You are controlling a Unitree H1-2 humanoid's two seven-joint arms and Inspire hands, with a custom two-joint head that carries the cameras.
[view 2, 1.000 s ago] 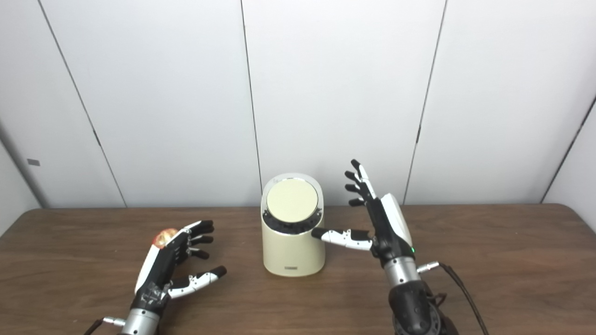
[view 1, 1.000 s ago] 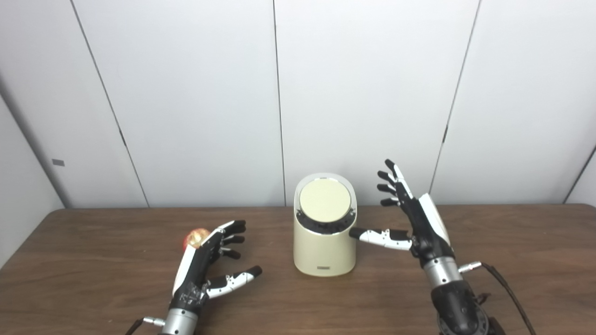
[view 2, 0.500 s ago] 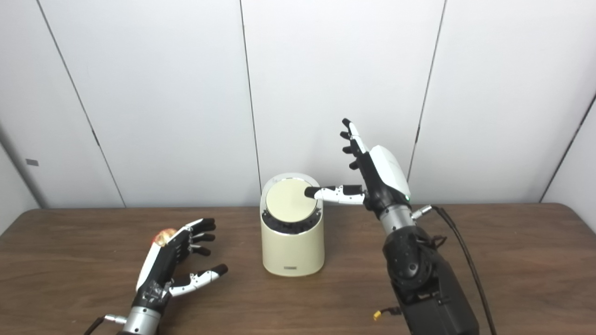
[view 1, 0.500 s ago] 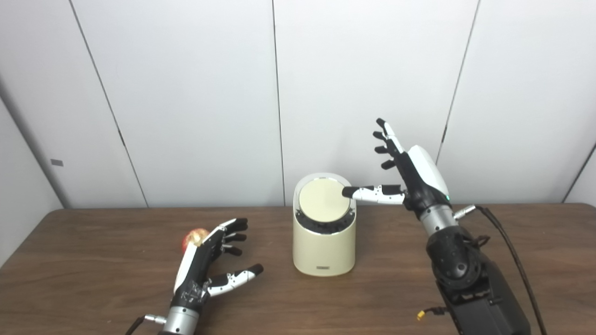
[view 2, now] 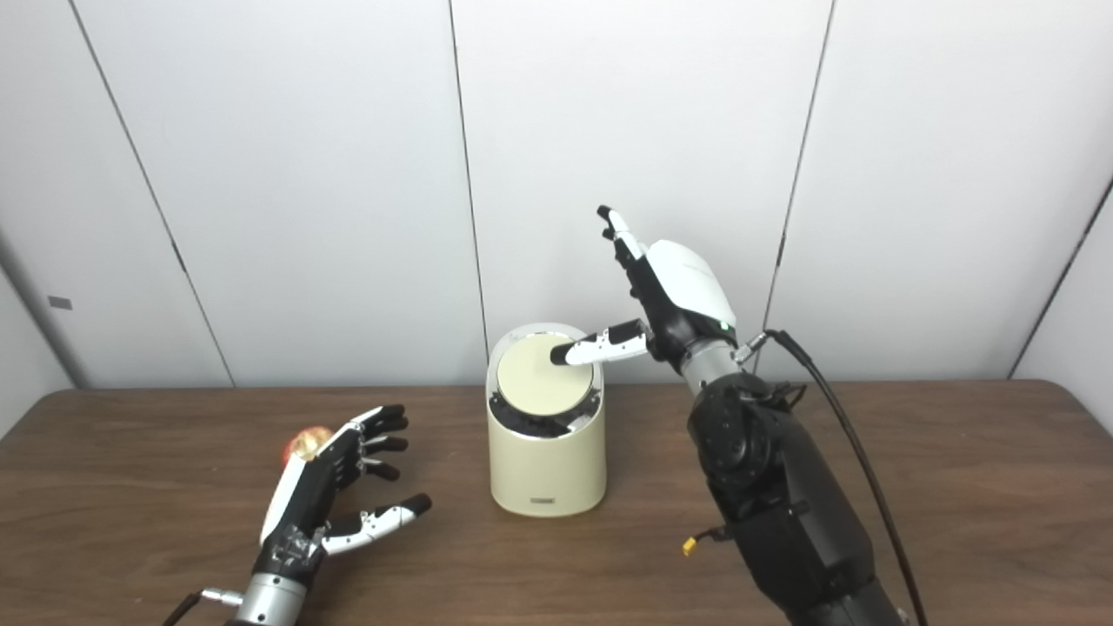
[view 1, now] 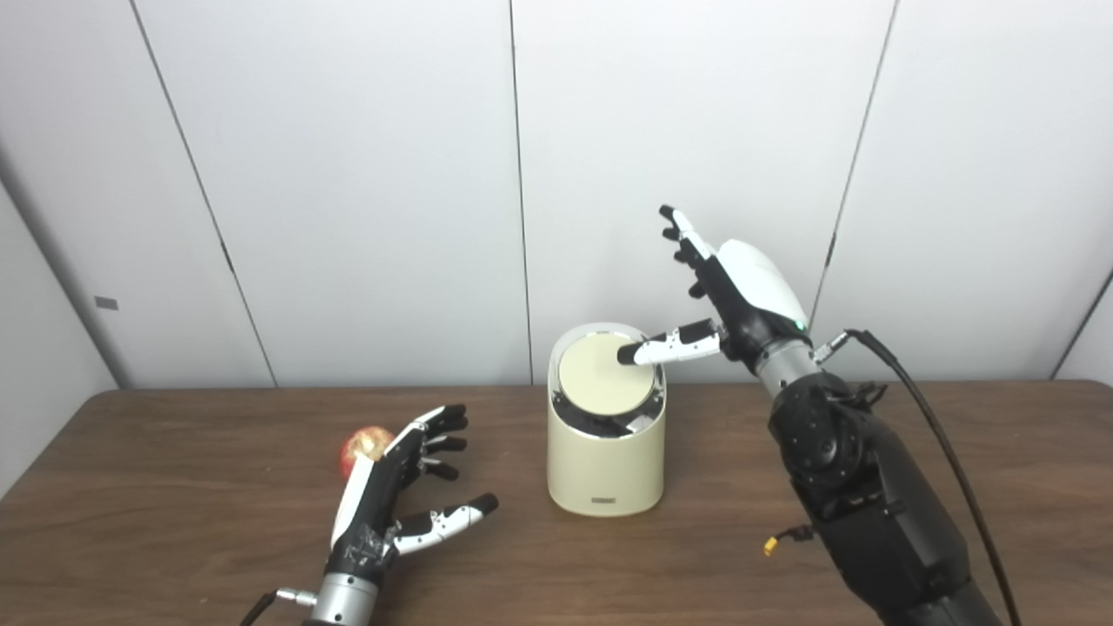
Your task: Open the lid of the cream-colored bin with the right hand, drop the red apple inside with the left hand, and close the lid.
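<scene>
The cream-colored bin (view 1: 606, 469) stands upright mid-table, its round lid (view 1: 600, 382) tilted slightly, with a dark gap under the front edge. My right hand (view 1: 730, 296) hovers above and right of the bin, open with fingers pointing up; its thumb tip hovers over the lid's right part. The red apple (view 1: 363, 446) sits on the table at the left, partly hidden behind my left hand (view 1: 400, 487). That hand lies low over the table, open, fingers spread beside the apple, holding nothing.
A brown wooden table (view 1: 174, 539) runs to a white panelled wall (view 1: 348, 174) right behind the bin. A black cable (view 1: 939, 435) trails from the right forearm over the table's right side.
The right hand rose from beside the bin and moved left above it, bringing its thumb over the lid. The left hand barely shifted.
</scene>
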